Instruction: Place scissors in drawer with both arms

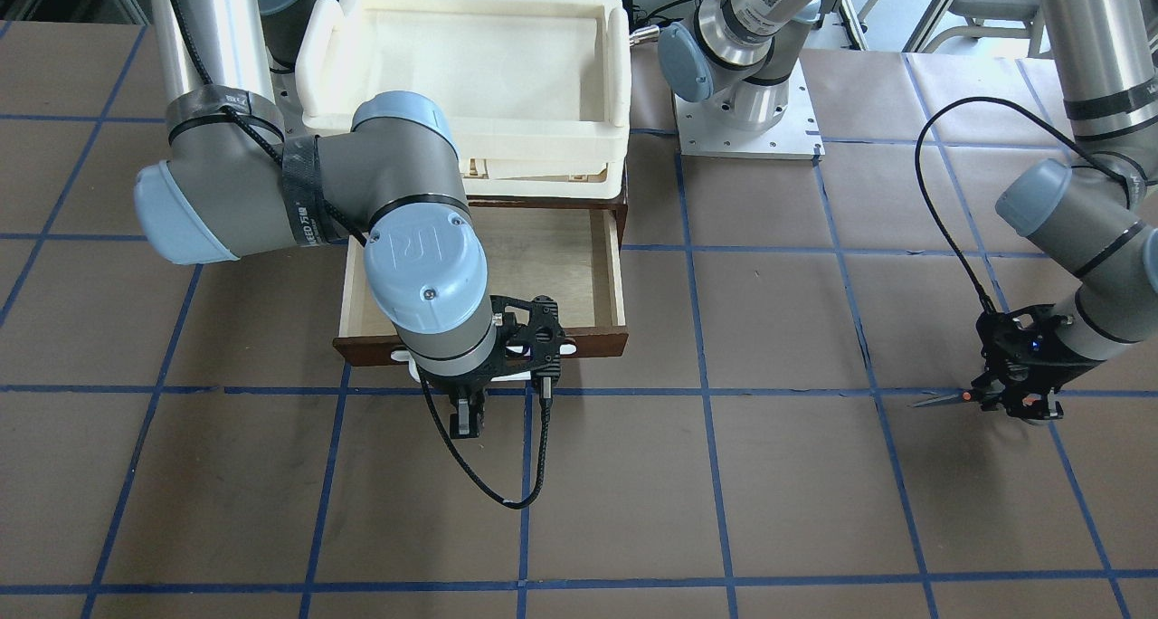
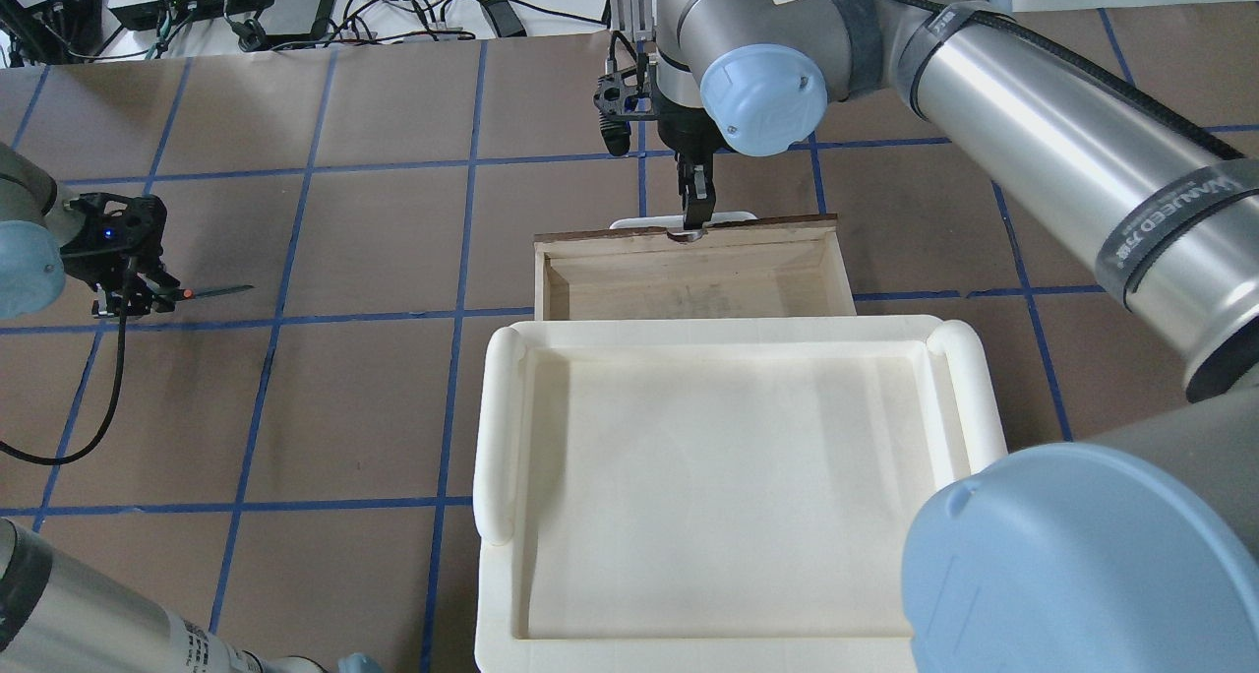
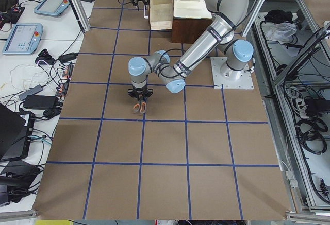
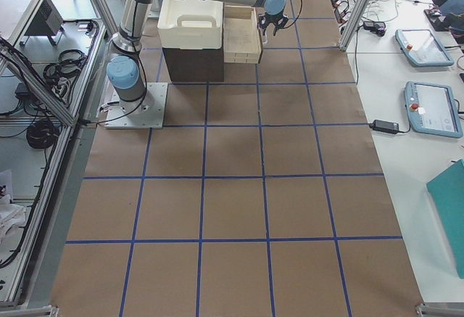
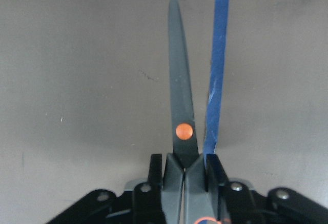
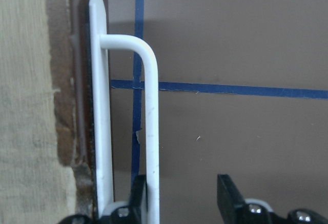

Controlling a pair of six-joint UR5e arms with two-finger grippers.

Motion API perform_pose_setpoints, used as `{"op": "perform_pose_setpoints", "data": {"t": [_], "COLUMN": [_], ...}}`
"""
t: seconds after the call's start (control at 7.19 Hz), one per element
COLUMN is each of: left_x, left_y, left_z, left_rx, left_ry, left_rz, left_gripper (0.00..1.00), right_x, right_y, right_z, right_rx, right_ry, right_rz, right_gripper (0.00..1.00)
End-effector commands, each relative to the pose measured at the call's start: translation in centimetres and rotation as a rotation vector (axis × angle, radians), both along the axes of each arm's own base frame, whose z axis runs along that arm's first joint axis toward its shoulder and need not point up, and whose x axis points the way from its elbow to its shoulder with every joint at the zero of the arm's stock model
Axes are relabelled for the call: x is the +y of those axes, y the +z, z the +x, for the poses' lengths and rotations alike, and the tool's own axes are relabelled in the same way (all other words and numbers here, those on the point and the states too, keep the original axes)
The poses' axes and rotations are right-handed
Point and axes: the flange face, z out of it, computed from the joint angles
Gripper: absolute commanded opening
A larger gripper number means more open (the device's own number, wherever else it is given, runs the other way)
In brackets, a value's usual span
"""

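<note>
The left gripper (image 2: 133, 297) is clamped on the handle end of a small pair of dark-grey-bladed scissors (image 2: 214, 290) with an orange pivot dot. The blades are closed together and lie flat, low over the brown paper-covered table with its blue tape grid (image 1: 724, 510). I cannot tell whether they touch it. From over the robot's shoulders, the scissors sit well apart from the dark brown wooden drawer (image 2: 689, 239), out at its 9 o'clock, tips pointing towards 3 o'clock.

The drawer stands pulled open, its pale wood interior showing. At its 6 o'clock a cream-white plastic tray (image 2: 497, 427) sits on the cabinet. At the drawer's 12 o'clock edge the right gripper (image 2: 694, 213) hangs over the white bar handle (image 6: 151, 131). Its jaws are spread, one finger (image 6: 138, 196) against the bar and the other apart from it.
</note>
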Motion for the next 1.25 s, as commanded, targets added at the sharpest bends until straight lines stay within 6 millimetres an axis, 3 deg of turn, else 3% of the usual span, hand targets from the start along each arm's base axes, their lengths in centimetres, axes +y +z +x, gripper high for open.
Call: {"op": "perform_pose_setpoints", "data": {"t": [0.0,0.56,0.7,0.83,0.97,1.11], "left_x": [0.1,-0.6,-0.7,-0.3,0.1,0.4], "left_y": [2.5,11.4,13.2,14.5,15.7,16.7], "left_z": [-1.8,-7.7,-9.8,-11.6,-14.0,-17.0], "left_rx": [0.005,0.020,0.023,0.026,0.029,0.025], "left_ry": [-0.017,-0.047,-0.037,-0.051,-0.088,-0.134], "left_rz": [0.005,0.030,0.036,0.042,0.047,0.046], "left_gripper": [0.14,0.11,0.11,0.10,0.09,0.09], "right_x": [-1.3,-2.5,-2.8,-3.0,-2.7,-2.7], "right_y": [-0.5,-0.5,-0.6,-0.4,2.7,6.4], "right_z": [0.3,-0.3,-1.1,-1.9,-2.8,-5.4], "right_rx": [-0.007,-0.007,-0.008,-0.009,-0.019,-0.028], "right_ry": [-0.003,-0.015,-0.026,-0.039,-0.061,-0.102], "right_rz": [-0.015,-0.024,-0.019,-0.019,-0.062,-0.111], "right_gripper": [0.55,0.56,0.65,1.00,1.00,1.00]}}
